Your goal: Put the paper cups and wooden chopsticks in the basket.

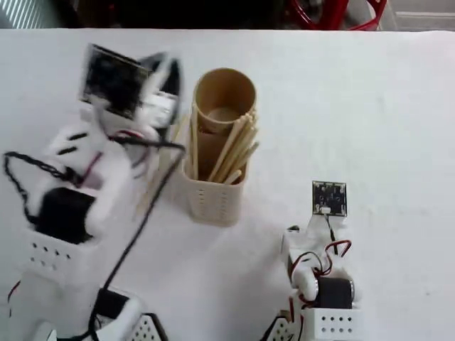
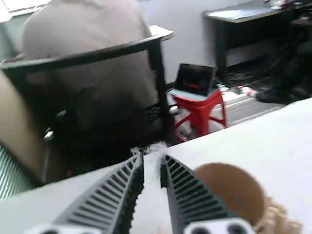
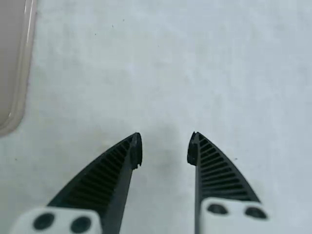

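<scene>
sitting in basket [image 1: 213,202], paper cups [image 1: 225,92], chopsticks [image 1: 238,145]

Blurred, the left arm [image 1: 92,163] is to the left of the basket [image 1: 213,195] on the worktop [image 1: 370,106]. The lower ends of the wooden chopsticks [image 1: 231,153] are hidden inside the basket. From the left wrist, the paper cup [image 2: 229,187] is soft-edged and runs off the lower edge. A pale rim [image 3: 14,73], cut by the right wrist frame's edge, cannot be identified.

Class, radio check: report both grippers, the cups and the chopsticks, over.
Left gripper barely open, empty. Right gripper open over white table. Brown paper cup and pale wooden chopsticks standing in cream perforated basket. No obstruction seen.
</scene>
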You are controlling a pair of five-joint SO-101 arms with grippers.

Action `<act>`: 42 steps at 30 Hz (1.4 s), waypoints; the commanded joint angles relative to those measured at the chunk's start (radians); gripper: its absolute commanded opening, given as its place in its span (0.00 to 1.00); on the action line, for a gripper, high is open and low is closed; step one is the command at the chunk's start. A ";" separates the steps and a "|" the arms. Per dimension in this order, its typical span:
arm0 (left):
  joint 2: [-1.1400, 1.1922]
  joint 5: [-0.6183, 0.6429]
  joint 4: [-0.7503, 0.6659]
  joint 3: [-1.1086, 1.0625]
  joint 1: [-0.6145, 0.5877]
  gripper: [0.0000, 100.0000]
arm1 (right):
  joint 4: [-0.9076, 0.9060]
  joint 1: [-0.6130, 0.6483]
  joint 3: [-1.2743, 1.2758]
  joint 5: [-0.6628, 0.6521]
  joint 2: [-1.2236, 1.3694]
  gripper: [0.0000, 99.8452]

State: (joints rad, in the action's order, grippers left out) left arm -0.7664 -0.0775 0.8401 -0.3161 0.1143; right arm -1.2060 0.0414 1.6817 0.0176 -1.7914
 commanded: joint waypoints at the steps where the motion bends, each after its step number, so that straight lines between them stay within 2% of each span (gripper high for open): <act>1: -0.015 0.121 -0.002 -0.089 -0.242 0.09 | -0.007 0.010 0.009 -0.008 -0.008 0.16; 3: -0.010 0.121 -0.087 -0.233 -0.302 0.09 | -0.007 0.010 0.009 -0.008 -0.008 0.16; 7: 0.090 0.034 -0.397 -0.537 -0.300 0.09 | -0.007 0.004 0.009 -0.008 -0.008 0.16; 10: 0.242 0.003 -0.483 -0.583 -0.283 0.09 | -0.007 0.004 0.009 -0.008 -0.008 0.16; 16: 0.602 -0.017 -0.402 -0.394 -0.265 0.09 | -0.007 0.004 0.009 -0.008 -0.008 0.16; 21: 0.809 -0.120 -0.160 -0.167 -0.211 0.09 | -0.007 0.004 0.009 -0.008 -0.008 0.16; 24: 0.846 -0.129 -0.055 -0.092 -0.186 0.08 | -0.007 0.004 0.009 -0.008 -0.008 0.16; 32: 0.857 -0.130 -0.038 -0.104 -0.159 0.09 | -0.007 0.004 0.009 -0.008 -0.008 0.16; 37: 0.857 -0.129 -0.018 -0.104 -0.160 0.16 | -0.007 0.004 0.009 -0.008 -0.008 0.16; 42: 0.858 -0.129 -0.023 -0.110 -0.154 0.17 | -0.007 0.002 0.009 -0.008 -0.008 0.16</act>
State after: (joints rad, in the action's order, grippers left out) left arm 0.0959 -0.2033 0.8170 -0.4664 -0.0575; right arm -1.2060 0.0414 1.6817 0.0176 -1.7914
